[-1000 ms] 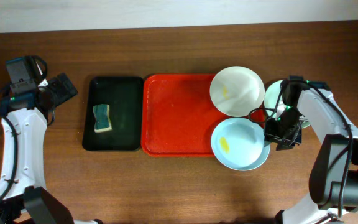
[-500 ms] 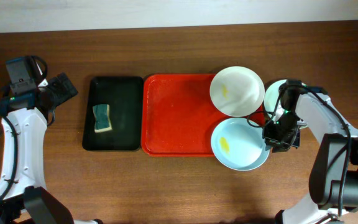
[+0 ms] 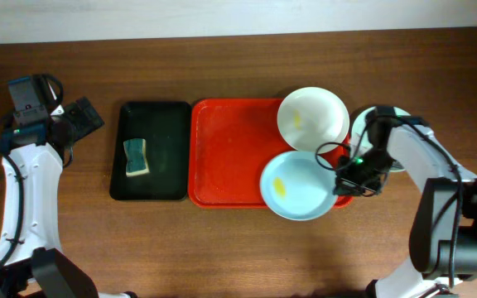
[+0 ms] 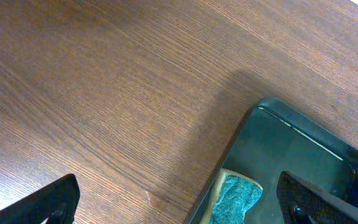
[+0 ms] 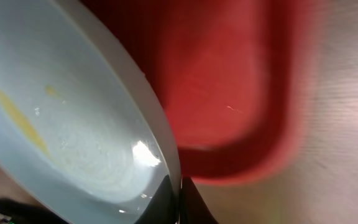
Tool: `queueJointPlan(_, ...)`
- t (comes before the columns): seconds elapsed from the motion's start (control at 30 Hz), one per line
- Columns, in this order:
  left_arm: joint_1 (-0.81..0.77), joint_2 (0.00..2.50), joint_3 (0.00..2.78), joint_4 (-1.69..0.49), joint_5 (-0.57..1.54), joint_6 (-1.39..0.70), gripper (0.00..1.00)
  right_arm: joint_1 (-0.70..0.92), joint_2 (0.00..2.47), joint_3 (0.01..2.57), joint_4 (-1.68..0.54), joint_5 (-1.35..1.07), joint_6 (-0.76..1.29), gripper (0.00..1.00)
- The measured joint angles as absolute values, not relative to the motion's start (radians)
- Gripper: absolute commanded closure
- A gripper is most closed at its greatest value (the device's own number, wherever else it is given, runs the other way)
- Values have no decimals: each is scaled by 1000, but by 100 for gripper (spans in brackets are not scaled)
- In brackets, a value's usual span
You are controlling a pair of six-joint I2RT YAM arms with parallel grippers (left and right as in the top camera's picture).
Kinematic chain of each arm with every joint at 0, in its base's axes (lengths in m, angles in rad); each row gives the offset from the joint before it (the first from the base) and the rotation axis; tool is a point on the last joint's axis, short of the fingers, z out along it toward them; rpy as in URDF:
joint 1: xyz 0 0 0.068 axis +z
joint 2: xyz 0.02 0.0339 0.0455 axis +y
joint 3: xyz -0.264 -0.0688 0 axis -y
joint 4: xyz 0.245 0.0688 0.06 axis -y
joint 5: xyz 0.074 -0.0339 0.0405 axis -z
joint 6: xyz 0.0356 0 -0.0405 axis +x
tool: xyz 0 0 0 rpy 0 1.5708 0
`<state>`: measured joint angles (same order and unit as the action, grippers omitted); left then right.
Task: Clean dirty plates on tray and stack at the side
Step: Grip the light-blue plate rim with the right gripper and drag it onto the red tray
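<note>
At right end of red tray, we see right claw clamped on rim of pale blue plate, likely for lifting; left claw spread wide, idle.

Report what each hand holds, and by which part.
Right hand is shut on the smeared pale blue plate, pinching its right rim. Left hand is open, holding nothing.

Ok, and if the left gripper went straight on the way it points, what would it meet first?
The left gripper would probably meet bare wooden table first, just short of the black tray's corner; the sponge lies beyond it. Depth is unclear.
</note>
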<state>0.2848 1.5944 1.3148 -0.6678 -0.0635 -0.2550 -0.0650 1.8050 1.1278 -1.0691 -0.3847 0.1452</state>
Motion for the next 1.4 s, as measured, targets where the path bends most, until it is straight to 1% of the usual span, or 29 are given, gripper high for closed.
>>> queueJointPlan(0.1,285,1594,1315,-668,-64,-255,1,9,1805,1129,-987,-439,163,96)
queueJointPlan(0.23,285,1594,1315,-668,-64,-255,1,118,1805,1130,-835,-465,267,96)
queueJointPlan(0.33,285,1594,1315,-668,-64,-255,1,202,1805,1132,-711,-440,387,96)
queueJointPlan(0.47,285,1594,1315,-668,-64,-255,1,299,1805,1132,-625,-362,577,96)
queueJointPlan(0.6,285,1594,1315,-668,-64,-255,1,356,1805,1132,-572,-329,704,96)
queueJointPlan(0.77,285,1594,1315,-668,-64,-255,0,399,1805,1132,-564,-266,831,96)
queueJointPlan(1.13,285,1594,1315,-668,-64,-255,1,407,1805,1109,-572,-224,886,95)
queueJointPlan(1.2,285,1594,1315,-668,-64,-255,1,407,1805,1109,-582,-224,887,87)
queueJointPlan(1.23,285,1594,1315,-668,-64,-255,1,407,1805,1109,-591,-225,882,80)
queueJointPlan(1.27,285,1594,1315,-668,-64,-255,1,407,1805,1108,-603,-224,879,71)
queueJointPlan(1.3,285,1594,1315,-668,-64,-255,1,407,1805,1108,-610,-225,875,65)
queueJointPlan(1.33,285,1594,1315,-668,-64,-255,1,407,1805,1108,-612,-229,860,56)
queueJointPlan(1.4,285,1594,1315,-667,-64,-255,1,407,1805,1109,-613,-256,806,49)
